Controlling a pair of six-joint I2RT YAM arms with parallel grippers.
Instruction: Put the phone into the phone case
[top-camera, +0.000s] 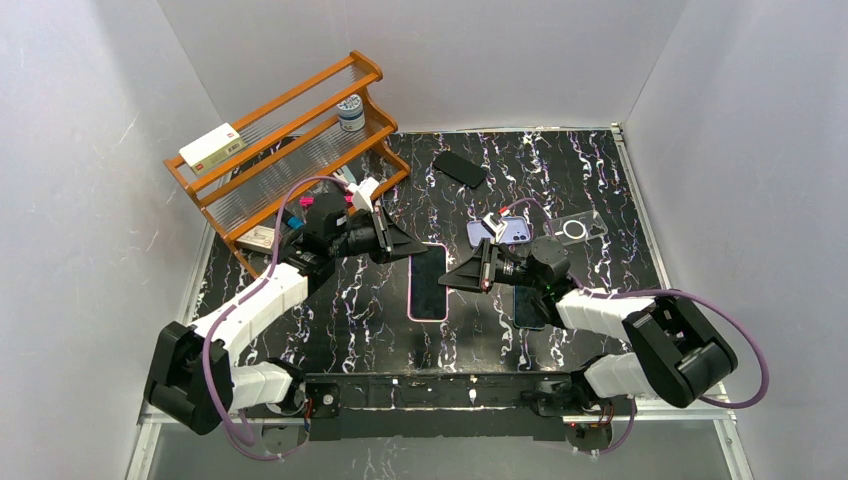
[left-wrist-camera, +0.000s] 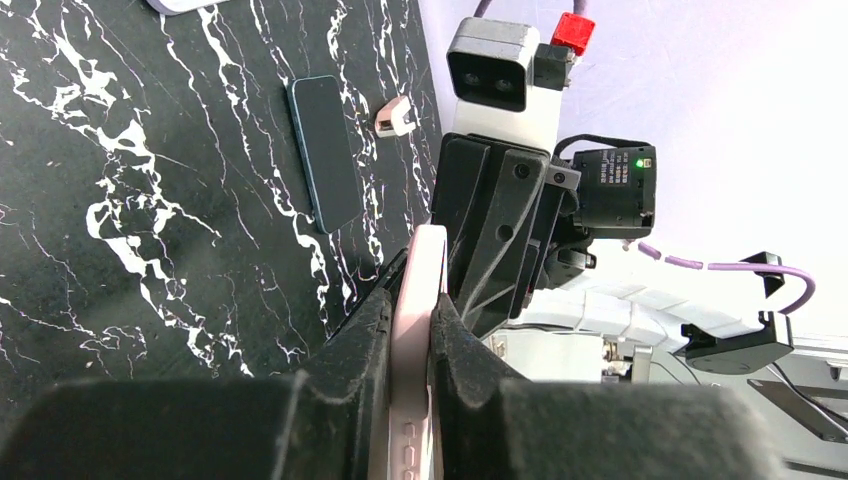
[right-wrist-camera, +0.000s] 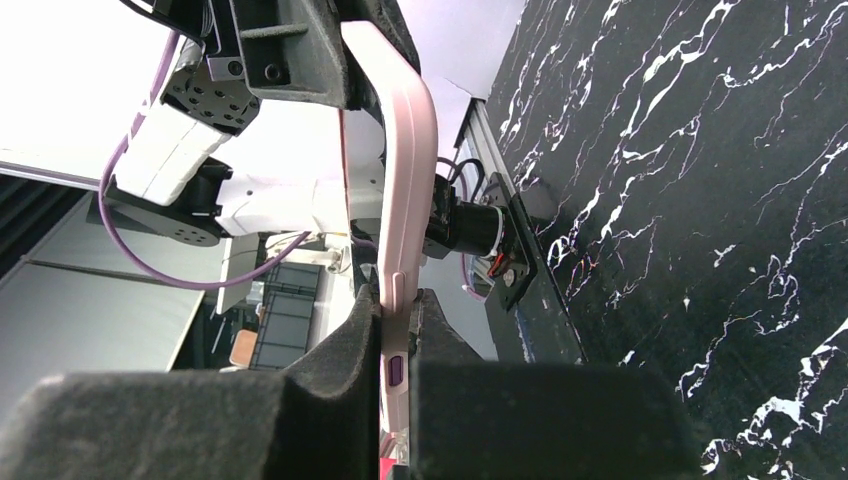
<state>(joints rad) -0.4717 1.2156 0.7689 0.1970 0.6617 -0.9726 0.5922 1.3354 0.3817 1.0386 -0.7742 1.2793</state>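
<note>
At mid-table the left gripper (top-camera: 408, 246) pinches the far end and the right gripper (top-camera: 462, 276) a long edge of the pink case (top-camera: 410, 292) — I judge, to press its rim home around the phone (top-camera: 428, 280) lying inside, screen up.

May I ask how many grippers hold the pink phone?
2: the left gripper clamps the pink phone at its far end, the right gripper at its right edge; neither hidden.

Two robot arms (top-camera: 250, 305), one wooden rack (top-camera: 300, 98), one pink-edged phone (top-camera: 428, 282), one purple phone (top-camera: 515, 232), one dark phone (top-camera: 528, 305), one black slab (top-camera: 460, 168), one clear case (top-camera: 580, 228).
</note>
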